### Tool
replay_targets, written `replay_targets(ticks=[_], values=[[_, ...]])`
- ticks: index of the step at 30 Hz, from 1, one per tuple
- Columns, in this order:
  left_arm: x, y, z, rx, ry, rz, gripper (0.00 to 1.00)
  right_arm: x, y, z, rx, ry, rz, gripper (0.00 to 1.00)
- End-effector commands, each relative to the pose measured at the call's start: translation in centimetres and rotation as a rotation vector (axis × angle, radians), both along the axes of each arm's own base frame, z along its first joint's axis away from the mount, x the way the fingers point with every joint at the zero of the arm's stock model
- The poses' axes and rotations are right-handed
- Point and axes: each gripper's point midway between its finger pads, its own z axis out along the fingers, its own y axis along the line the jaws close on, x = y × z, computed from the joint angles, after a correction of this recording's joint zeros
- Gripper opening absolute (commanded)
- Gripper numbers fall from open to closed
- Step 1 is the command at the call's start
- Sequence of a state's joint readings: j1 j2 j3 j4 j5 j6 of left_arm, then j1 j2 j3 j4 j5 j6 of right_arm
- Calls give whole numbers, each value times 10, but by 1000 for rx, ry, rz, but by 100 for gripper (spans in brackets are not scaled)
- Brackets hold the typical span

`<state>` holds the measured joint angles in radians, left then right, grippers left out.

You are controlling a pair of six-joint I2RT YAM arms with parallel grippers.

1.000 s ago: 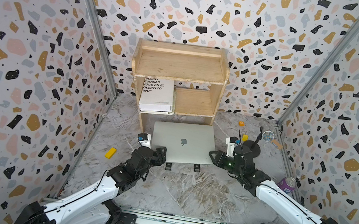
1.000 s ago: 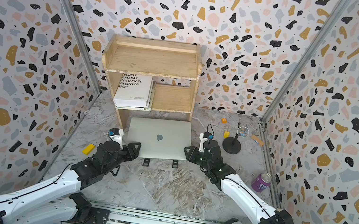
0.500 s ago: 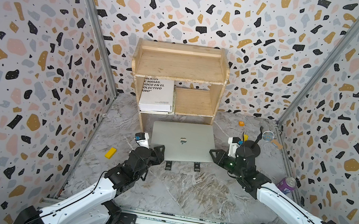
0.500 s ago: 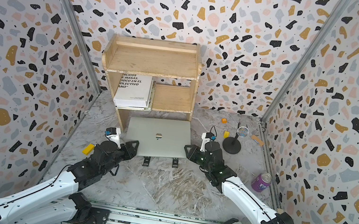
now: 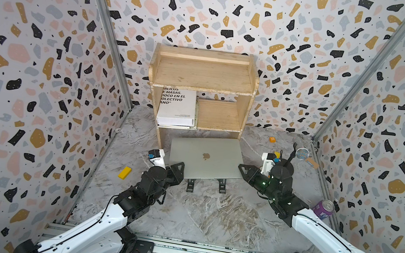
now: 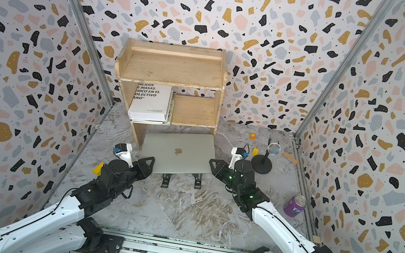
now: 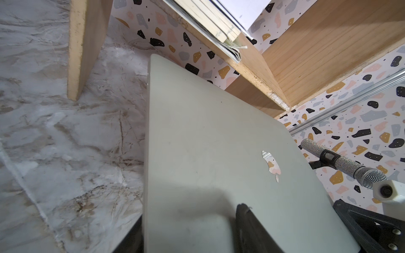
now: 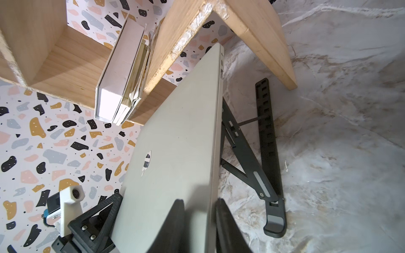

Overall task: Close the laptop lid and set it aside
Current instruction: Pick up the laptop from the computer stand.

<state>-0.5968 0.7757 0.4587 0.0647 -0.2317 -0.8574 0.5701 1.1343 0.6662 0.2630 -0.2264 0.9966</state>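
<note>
laptop: the laptop [image 5: 214, 167] is shut, silver shell up, lying tilted just in front of the wooden shelf [image 5: 205, 74], its back edge close by the shelf's legs.
laptop lid: the laptop lid [image 7: 208, 122] is folded flat onto the base, its apple logo [image 5: 206, 156] facing up.
stand: a black folding stand [image 8: 266, 131] sits under the laptop, and its two feet stick out past the edge turned away from the shelf.
left pincer: the left pincer [image 5: 178, 166] is at the laptop's left corner farthest from the shelf, jaws apart. one of its fingers [image 7: 247, 230] is over the lid with a shadow beside it, the other low by the side edge.
right pincer: the right pincer [image 5: 243, 168] is at the laptop's right corner farthest from the shelf. its fingers [image 8: 179, 219] straddle the edge, one over the lid and one under the base. whether they press on it i cannot tell.
table: the marbled grey table [image 5: 207, 218] carries the shelf and the stand.
book: a white book [image 5: 178, 106] stands in the shelf's lower left compartment.
microphone: a glittery microphone [image 6: 273, 148] on a round black base stands right of the shelf.
can: a purple can [image 5: 323, 209] stands well apart from the shelf, on the right.
blocks: a yellow block [image 5: 124, 172] lies left of the shelf and an orange block [image 5: 272, 139] near its right leg.
</note>
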Motion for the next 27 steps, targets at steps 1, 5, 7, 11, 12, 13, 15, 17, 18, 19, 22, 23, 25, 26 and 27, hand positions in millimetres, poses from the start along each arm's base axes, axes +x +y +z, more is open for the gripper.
replay_targets(ticks=[1, 5, 7, 11, 12, 13, 15, 17, 18, 19, 22, 23, 25, 26, 27], values=[[-17, -49, 83, -147, -203, -252, 55, -49, 44, 72, 179, -176, 315, 19], [-19, -47, 93, -166, -218, -250, 54, -52, 42, 76, 203, -176, 315, 16], [-20, -47, 98, -178, -228, -253, 54, -53, 41, 78, 216, -175, 313, 13], [-25, -48, 113, -252, -236, -262, 51, -56, 41, 81, 239, -170, 320, 7], [-26, -48, 117, -269, -240, -265, 50, -57, 41, 81, 243, -166, 324, 5], [-27, -49, 121, -288, -244, -271, 49, -57, 41, 83, 249, -168, 325, 3], [-30, -50, 129, -316, -255, -285, 47, -57, 41, 85, 260, -169, 325, 0], [-32, -51, 136, -342, -262, -292, 45, -58, 41, 89, 275, -170, 326, 0], [-33, -50, 139, -354, -266, -295, 44, -58, 41, 91, 280, -171, 327, 0], [-34, -50, 144, -366, -273, -297, 43, -58, 41, 93, 286, -171, 328, 0], [-38, -48, 151, -404, -282, -301, 42, -59, 41, 98, 300, -170, 330, 0], [-39, -48, 154, -414, -285, -302, 41, -59, 41, 99, 306, -170, 331, 0], [-40, -48, 156, -433, -283, -305, 40, -59, 41, 103, 323, -170, 331, 0], [-40, -48, 158, -444, -282, -308, 40, -59, 41, 105, 334, -166, 334, 0], [-41, -49, 159, -457, -280, -313, 40, -60, 41, 109, 346, -169, 338, 0]])
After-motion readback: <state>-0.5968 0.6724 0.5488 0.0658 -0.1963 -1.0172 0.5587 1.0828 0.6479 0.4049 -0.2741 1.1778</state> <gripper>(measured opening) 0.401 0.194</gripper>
